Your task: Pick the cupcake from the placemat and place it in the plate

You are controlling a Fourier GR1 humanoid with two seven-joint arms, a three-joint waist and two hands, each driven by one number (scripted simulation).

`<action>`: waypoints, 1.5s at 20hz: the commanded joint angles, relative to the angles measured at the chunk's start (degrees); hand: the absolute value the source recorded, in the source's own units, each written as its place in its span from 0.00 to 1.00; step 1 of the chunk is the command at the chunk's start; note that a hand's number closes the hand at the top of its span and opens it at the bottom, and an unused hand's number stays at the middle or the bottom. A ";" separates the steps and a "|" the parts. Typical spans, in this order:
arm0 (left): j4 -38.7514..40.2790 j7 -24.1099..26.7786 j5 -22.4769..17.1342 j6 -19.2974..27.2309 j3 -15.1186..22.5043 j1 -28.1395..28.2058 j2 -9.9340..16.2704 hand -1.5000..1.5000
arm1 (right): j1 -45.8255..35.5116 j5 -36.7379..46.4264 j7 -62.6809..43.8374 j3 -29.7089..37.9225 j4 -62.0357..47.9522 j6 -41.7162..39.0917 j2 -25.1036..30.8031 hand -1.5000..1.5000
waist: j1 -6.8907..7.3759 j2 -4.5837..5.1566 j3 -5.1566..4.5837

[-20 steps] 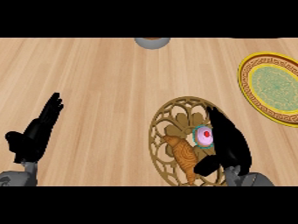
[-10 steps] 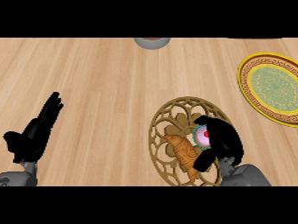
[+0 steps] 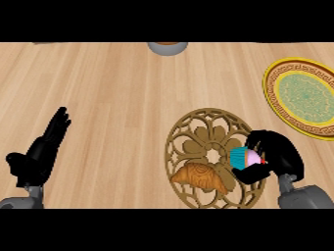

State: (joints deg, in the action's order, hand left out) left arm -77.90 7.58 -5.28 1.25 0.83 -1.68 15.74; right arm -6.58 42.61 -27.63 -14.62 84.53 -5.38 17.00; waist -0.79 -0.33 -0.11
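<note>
The right robot hand (image 3: 274,158) is curled round the cupcake (image 3: 243,157), which shows as a teal wrapper and a bit of pink top between the fingers and thumb. The cupcake sits at the right edge of the round, gold openwork placemat (image 3: 211,157), on the near right part of the wooden table (image 3: 126,98). I cannot tell whether it is lifted off the mat or resting on it, since the hand covers part of it.

A croissant (image 3: 200,176) lies on the same placemat, just to the near left of the cupcake. The yellow-rimmed plate (image 3: 271,90) with its green patterned centre lies further away and to the right, apart from the placemat. The left robot hand (image 3: 40,154) rests open at the near left, fingers pointing away. A grey bowl (image 3: 167,47) is half cut off at the far edge.

The main risk, as I see it, is the cupcake tipping or slipping during the carry, because the fingers seem to grasp it from one side rather than all round. A low carry could catch the plate's raised rim and knock the cupcake over on arrival. Letting go too near that rim could leave it perched on the edge instead of in the middle. The croissant looks close enough that a stray sweep to the left might nudge it.
</note>
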 commanded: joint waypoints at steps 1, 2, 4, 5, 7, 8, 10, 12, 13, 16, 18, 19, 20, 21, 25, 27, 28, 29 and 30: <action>0.46 0.80 -0.67 0.37 -1.26 0.79 -0.01 0.50 | 5.69 -6.37 11.97 12.47 -2.82 0.01 14.30 1.00 | -3.13 0.46 0.42; 0.06 0.31 -0.58 0.72 -1.77 1.70 0.61 0.50 | 6.72 -7.97 13.52 15.59 -3.86 -0.72 17.18 1.00 | -3.73 0.22 0.52; 0.60 1.05 -0.88 0.50 -2.48 1.47 1.00 0.50 | 6.98 -9.80 17.61 20.66 -8.01 0.01 21.09 1.00 | -4.48 0.60 0.72; -0.19 0.17 -1.94 0.37 -2.84 1.10 0.60 0.50 | 7.19 -10.24 21.09 22.95 -9.92 0.51 23.93 1.00 | -3.84 0.46 0.78; 0.35 0.33 -0.77 0.37 -1.64 1.03 0.33 0.50 | 7.42 -12.72 29.14 27.98 -14.02 2.67 27.44 1.00 | -3.19 0.56 0.74; 0.29 1.45 -0.91 -0.07 -2.13 1.72 0.91 0.50 | 7.58 -13.54 31.92 30.18 -16.20 2.84 29.51 1.00 | -2.67 0.53 0.75; -0.26 -0.18 -1.59 -0.79 -1.79 0.64 0.78 0.50 | 9.02 -16.20 40.98 33.62 -21.02 4.21 31.05 1.00 | -2.29 0.48 0.80; 0.98 1.85 -0.44 -0.23 -1.76 1.27 0.67 0.50 | 10.31 -19.06 49.77 37.39 -26.34 3.95 33.17 1.00 | -1.43 0.53 0.61; 0.41 0.97 -0.66 -0.48 -1.56 1.21 0.70 0.50 | 10.74 -19.66 53.86 38.91 -28.06 3.43 35.34 1.00 | -1.30 0.43 0.62; 0.87 2.30 -0.84 -2.28 -1.03 0.94 0.72 0.50 | 8.84 -21.61 62.80 43.51 -37.95 2.96 39.02 1.00 | 0.50 0.54 0.44; -1.72 -0.04 0.26 -0.86 0.50 0.77 -0.44 0.50 | 7.88 -22.22 69.06 45.44 -43.20 3.91 39.99 1.00 | 0.94 0.48 0.44; 1.82 0.98 0.78 -1.45 -0.24 -1.46 0.40 0.50 | 5.81 -22.12 70.25 46.04 -45.24 3.78 41.69 1.00 | 0.89 0.63 0.35; -0.72 -1.10 -1.46 -2.49 -1.77 -0.09 1.53 0.50 | 6.34 -23.29 73.34 47.74 -47.06 4.37 41.64 1.00 | 1.08 0.47 0.39; -1.44 0.32 0.70 -0.72 0.86 1.06 -1.17 0.50 | 3.72 -23.41 73.55 47.92 -47.68 5.65 41.36 1.00 | 1.45 0.48 0.36; 1.24 -0.83 1.19 -0.81 -0.45 -2.15 -0.30 0.50 | -0.33 -25.10 77.36 50.63 -51.84 5.39 44.75 1.00 | 1.02 0.47 0.24; -2.27 -1.91 0.25 -1.51 -0.96 -1.06 -0.07 0.50 | -4.58 -24.24 77.83 49.35 -55.67 4.67 45.49 1.00 | 1.58 0.45 0.23; 3.51 -1.17 0.67 -1.77 -2.09 -5.12 -0.26 0.50 | -3.98 -23.99 79.49 48.60 -55.80 3.69 45.05 1.00 | 1.04 0.48 0.18; 2.52 2.48 1.29 -2.43 -1.38 -0.71 -0.25 0.50 | -8.08 -23.30 76.82 47.62 -56.95 2.75 46.73 1.00 | 1.71 0.55 0.20; 4.70 3.25 2.34 -2.09 -0.30 -2.13 -1.74 0.50 | -8.76 -23.03 78.91 47.29 -58.27 4.17 45.19 1.00 | 1.52 0.57 0.20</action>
State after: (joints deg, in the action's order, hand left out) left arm -76.06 8.14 -4.49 -0.61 -0.23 -3.61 15.39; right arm -10.57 19.15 48.86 33.38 30.39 -0.77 61.37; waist 0.59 0.19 0.13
